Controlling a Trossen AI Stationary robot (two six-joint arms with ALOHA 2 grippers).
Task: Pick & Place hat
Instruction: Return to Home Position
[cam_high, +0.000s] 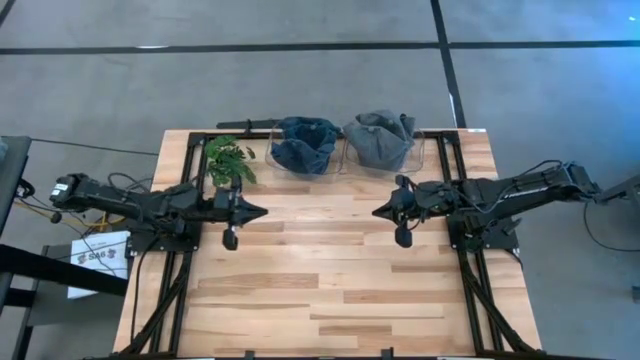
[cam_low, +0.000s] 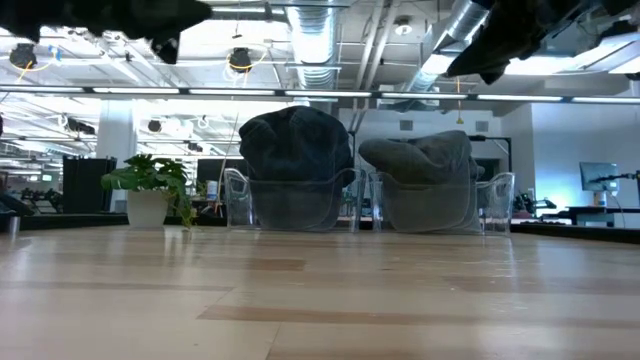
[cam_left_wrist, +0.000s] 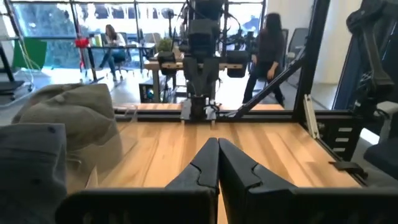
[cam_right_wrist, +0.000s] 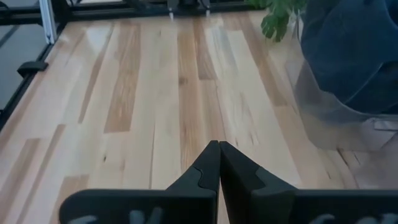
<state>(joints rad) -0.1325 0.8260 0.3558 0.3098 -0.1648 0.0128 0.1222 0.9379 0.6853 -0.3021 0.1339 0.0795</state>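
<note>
White sheet (cam_high: 100, 256) beside table (cam_high: 330, 300): print illegible; left pincer (cam_high: 264, 211), right pincer (cam_high: 377, 212) closed.

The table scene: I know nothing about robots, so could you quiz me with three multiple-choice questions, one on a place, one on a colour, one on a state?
1. Where is the plant? A. beside the left bin, on the left arm's side B. between the bins C. mid-table
2. What colour are the caps in the left bin? A. red B. blue C. white
3. How are the left gripper and right gripper? A. both open B. left holding a cap C. both shut, empty
1 A: the high view shows it next to that bin. 2 B: dark blue fabric fills it. 3 C: each wrist view shows fingers pressed together, nothing between.
</note>
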